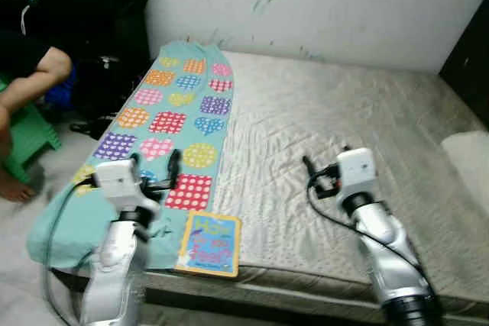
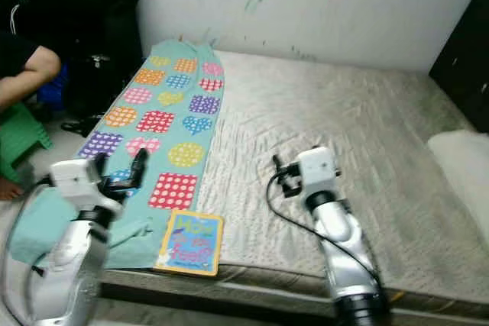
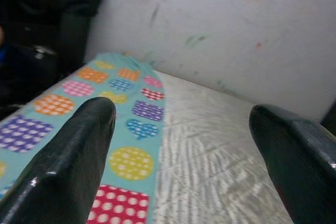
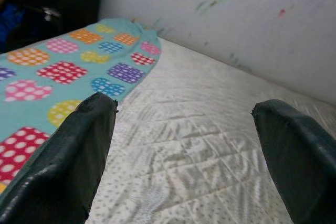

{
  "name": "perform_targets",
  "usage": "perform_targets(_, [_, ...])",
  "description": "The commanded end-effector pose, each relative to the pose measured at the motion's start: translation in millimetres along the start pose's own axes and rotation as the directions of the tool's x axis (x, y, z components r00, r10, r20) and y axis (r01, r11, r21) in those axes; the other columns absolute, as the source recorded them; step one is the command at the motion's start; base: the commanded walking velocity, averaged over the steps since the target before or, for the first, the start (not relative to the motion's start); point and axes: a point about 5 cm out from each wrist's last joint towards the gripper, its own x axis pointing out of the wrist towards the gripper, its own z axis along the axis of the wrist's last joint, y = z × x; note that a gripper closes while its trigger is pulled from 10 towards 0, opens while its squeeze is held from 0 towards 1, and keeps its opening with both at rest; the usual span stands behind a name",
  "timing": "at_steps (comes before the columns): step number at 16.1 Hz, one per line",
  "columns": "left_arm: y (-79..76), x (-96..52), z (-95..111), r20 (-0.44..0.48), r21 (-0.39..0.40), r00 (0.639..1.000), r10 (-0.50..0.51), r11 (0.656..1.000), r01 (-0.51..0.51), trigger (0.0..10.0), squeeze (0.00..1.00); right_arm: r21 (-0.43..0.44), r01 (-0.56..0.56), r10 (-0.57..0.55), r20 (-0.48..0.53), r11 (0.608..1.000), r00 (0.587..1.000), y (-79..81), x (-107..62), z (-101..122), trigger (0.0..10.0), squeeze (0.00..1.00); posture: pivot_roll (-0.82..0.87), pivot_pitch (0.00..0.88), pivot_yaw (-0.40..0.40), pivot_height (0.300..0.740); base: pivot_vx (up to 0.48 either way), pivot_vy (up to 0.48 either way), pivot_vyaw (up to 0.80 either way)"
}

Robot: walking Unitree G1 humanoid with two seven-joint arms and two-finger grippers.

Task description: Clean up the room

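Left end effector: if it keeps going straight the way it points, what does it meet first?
Probably the wall beyond the mattress, ahead of the open left end effector; the patterned blanket lies below its path. Depth is uncertain.

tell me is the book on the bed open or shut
Shut: the book lies flat with its front cover up, near the mattress front edge beside the blanket.

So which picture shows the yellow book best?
The left eye view: the whole book lies flat at the mattress's near edge, beside the patterned blanket. The right eye view has it too, slightly smaller. The wrist views look past it, over blanket and mattress.
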Motion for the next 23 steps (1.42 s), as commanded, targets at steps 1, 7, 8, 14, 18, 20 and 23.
perform_targets(1, [-0.2,0.5,0.7,0.005,0.0,1.0,-0.002,1.0,0.002,10.0,0.0,-0.01,-0.005,0.006,0.009,1.0,1.0,-2.9,1.5,3.4,10.0,0.0,-0.06,0.0,-0.057,0.74,0.0,0.0,0.0])
perform_targets(7, [0.5,-0.7,2.0,0.013,-0.002,1.0,-0.01,1.0,0.01,10.0,0.0,-0.013,-0.013,0.013,0.004,1.0,1.0,-2.0,1.2,3.4,10.0,0.0,-0.07,0.0,-0.058,0.74,0.0,0.0,-0.13])
perform_targets(8, [0.4,-0.5,2.1,0.013,-0.003,1.0,-0.011,1.0,0.011,10.0,0.0,-0.014,-0.013,0.013,0.004,1.0,1.0,-2.2,1.3,3.5,10.0,0.0,-0.07,0.0,-0.059,0.74,0.0,0.0,-0.8])
perform_targets(14, [2.1,0.3,0.6,0.004,-0.02,1.0,0.01,1.0,-0.01,10.0,0.0,-0.017,-0.01,0.011,0.009,1.0,1.0,-3.1,1.7,4.4,10.0,0.0,-0.07,0.0,-0.06,0.74,0.0,0.0,-0.13])
perform_targets(18, [0.3,1.3,1.7,0.013,-0.021,1.0,-0.006,1.0,0.007,10.0,0.0,-0.019,-0.006,0.007,0.009,1.0,1.0,-3.6,1.2,4.7,10.0,0.0,-0.07,0.0,-0.058,0.74,0.0,0.134,-0.45])
perform_targets(20, [-1.8,1.7,2.4,0.017,-0.021,1.0,-0.022,1.0,0.023,10.0,0.0,-0.021,-0.007,0.007,0.011,1.0,1.0,-3.9,1.2,5.0,10.0,0.0,-0.07,0.0,-0.059,0.74,0.0,0.0,0.0])
perform_targets(23, [-3.5,1.9,3.0,0.022,-0.024,0.999,-0.033,0.999,0.034,10.0,0.0,-0.023,-0.007,0.007,0.012,1.0,1.0,-4.2,1.6,5.3,10.0,0.0,-0.07,0.0,-0.06,0.74,0.368,0.0,0.0])
